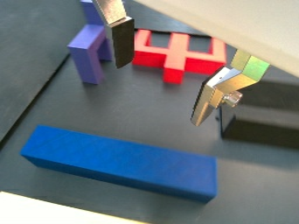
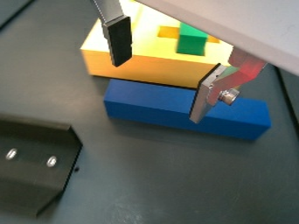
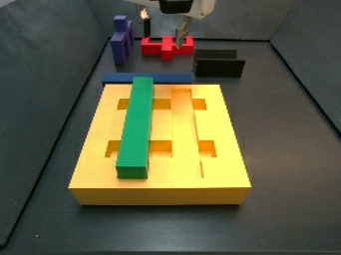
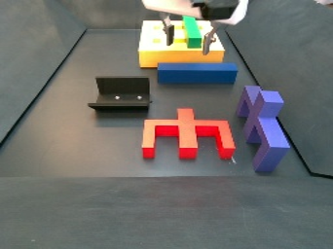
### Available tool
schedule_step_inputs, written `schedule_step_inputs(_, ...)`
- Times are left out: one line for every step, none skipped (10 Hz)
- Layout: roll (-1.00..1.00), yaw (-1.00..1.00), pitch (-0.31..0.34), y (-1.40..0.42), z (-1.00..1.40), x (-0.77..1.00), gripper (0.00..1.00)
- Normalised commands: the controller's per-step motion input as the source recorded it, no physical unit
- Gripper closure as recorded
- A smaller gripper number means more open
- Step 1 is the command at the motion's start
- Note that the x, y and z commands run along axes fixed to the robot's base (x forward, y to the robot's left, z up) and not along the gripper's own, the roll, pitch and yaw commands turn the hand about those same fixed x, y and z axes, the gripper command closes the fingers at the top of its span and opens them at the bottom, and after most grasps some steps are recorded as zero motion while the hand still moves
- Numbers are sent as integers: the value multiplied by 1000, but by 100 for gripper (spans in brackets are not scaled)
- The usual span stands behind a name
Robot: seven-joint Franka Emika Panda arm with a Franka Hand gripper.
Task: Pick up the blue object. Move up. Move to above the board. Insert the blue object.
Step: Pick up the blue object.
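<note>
The blue object [image 2: 176, 109] is a long royal-blue bar lying flat on the dark floor against one short end of the yellow board [image 2: 146, 61]. It also shows in the side views [image 4: 198, 73] [image 3: 144, 78] and in a wrist view [image 1: 117, 162]. My gripper [image 2: 158, 89] hangs open above the blue object, the fingers spread roughly along the bar's length. Nothing is between the fingers. The side views place the gripper [image 4: 189, 34] [image 3: 163, 30] just past that end of the board [image 3: 160, 149].
A green bar [image 3: 138, 125] lies in a groove of the board. A red branched piece [image 4: 189, 134] and a purple notched block [image 4: 263, 126] lie on the floor beyond the blue object. The dark fixture [image 4: 120, 94] stands beside them, near the blue object.
</note>
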Motion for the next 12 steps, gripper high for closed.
schedule_step_inputs(0,-1000,0,-169,-349,0,0)
schedule_step_inputs(0,-960,0,-180,-229,0,0)
schedule_step_inputs(14,-1000,0,-71,-166,0,0)
schedule_step_inputs(46,-1000,16,-49,-60,0,0)
schedule_step_inputs(53,-997,39,-51,-6,0,0)
schedule_step_inputs(74,-937,91,-46,0,-77,0)
schedule_step_inputs(54,-903,120,0,0,-131,0)
schedule_step_inputs(41,-869,117,0,0,-200,0)
schedule_step_inputs(0,-900,66,0,-117,-214,0)
schedule_step_inputs(0,-943,36,9,-206,-203,0)
schedule_step_inputs(0,-900,26,0,-217,-240,0)
schedule_step_inputs(0,-831,29,0,-183,-286,0)
